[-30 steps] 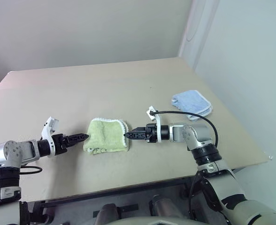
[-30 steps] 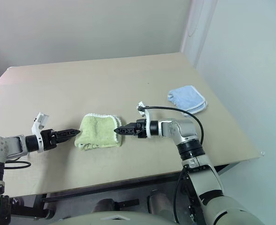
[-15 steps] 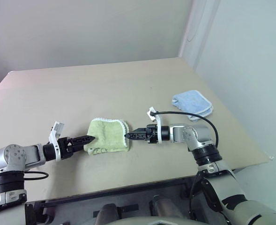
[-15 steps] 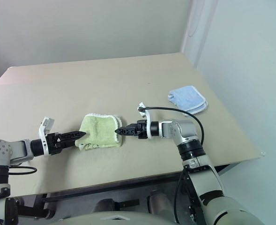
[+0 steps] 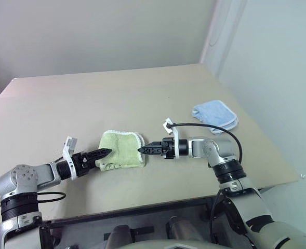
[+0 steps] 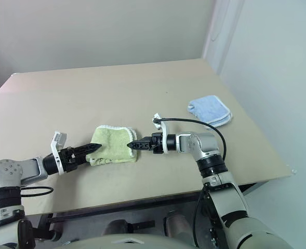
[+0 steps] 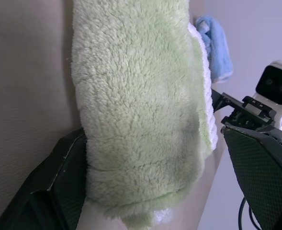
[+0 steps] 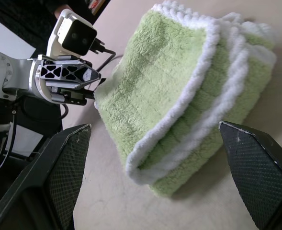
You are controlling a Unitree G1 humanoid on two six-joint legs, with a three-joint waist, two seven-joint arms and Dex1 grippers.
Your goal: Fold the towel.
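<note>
the towel (image 5: 120,150) is lying folded into a thick pad near the middle of the table (image 5: 116,98), toward its near edge, with its long axis running left to right and its white-trimmed layered edges facing right and far. the left gripper (image 5: 103,153) is standing wide open with nothing held, tips at the towel's left end. the right gripper (image 5: 145,150) is also gaping empty, tips just beside the right end. the folding looks nearly done; any further fold calls for pinching one end and carrying it across. a blue towel (image 5: 215,114) is lying well apart, far right.
</note>
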